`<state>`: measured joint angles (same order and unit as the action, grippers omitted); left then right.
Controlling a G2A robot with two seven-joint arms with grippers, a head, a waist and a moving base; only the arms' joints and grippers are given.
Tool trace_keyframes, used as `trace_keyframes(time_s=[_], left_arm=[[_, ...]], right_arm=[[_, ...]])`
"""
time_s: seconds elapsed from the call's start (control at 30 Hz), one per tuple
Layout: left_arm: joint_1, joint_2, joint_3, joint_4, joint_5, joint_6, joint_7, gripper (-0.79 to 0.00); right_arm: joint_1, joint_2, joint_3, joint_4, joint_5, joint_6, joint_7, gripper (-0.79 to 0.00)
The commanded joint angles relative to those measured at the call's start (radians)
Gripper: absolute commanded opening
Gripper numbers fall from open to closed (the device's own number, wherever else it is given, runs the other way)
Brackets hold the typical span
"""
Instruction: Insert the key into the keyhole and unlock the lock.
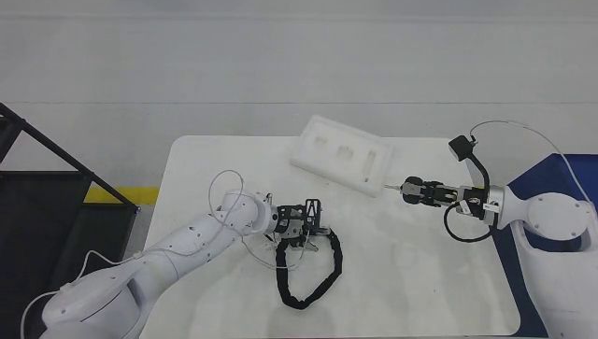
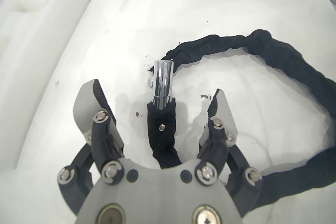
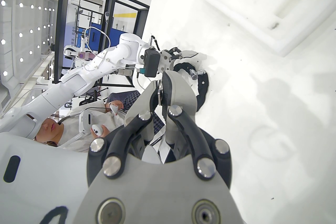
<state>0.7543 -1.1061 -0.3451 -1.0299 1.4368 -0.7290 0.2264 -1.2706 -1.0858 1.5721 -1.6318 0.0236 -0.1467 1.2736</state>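
Since the key sits pinched in my right gripper, I'd call pickup done: those jaws are closed tight on the key's head. Its shaft points left over the table, tip just beside the near-right corner of the foam tray. My left gripper is wide open and holds nothing. Its fingers straddle the chrome lock cylinder and the fabric sleeve it sits in, with a gap on both sides and no contact. The chain lock lies on the table left of centre, its black sleeved loop curling toward the near edge and the cylinder at the loop's far end. The loop's other end meets the cylinder's side, so it reads as locked. Key tip and cylinder are well apart, nothing inserted. I can't see the keyhole, since the cylinder's end face points away from the left wrist camera. My read on what's left: close left on the cylinder or sleeve to brace it, bring the key across from the right, line it up with the end face, insert, turn. So early stage: key in hand, lock not yet clamped, insertion and unlock all to go. Risk: the cylinder may roll or swing if the key pushes in before left has a grip.
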Motion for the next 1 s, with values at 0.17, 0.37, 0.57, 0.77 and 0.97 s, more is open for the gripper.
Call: trace_keyframes(time_s=[0.17, 0.37, 0.57, 0.77, 0.97], left_arm=[[0.003, -0.017, -0.007, 0.028, 0.012, -0.016, 0.000, -0.428], [-0.003, -0.032, -0.016, 0.046, 0.022, -0.027, -0.003, -0.785], [-0.017, -0.046, -0.033, 0.078, -0.002, -0.075, -0.018, -0.785], [-0.038, -0.046, -0.063, 0.080, -0.020, -0.142, 0.019, -0.785], [-0.045, -0.026, -0.115, 0.034, -0.037, -0.213, 0.097, -0.785]], right_arm=[[0.000, 0.000, 0.000, 0.000, 0.000, 0.000, 0.000, -0.785], [0.000, 0.000, 0.000, 0.000, 0.000, 0.000, 0.000, -0.785], [0.000, 0.000, 0.000, 0.000, 0.000, 0.000, 0.000, -0.785], [0.000, 0.000, 0.000, 0.000, 0.000, 0.000, 0.000, -0.785], [0.000, 0.000, 0.000, 0.000, 0.000, 0.000, 0.000, -0.785]])
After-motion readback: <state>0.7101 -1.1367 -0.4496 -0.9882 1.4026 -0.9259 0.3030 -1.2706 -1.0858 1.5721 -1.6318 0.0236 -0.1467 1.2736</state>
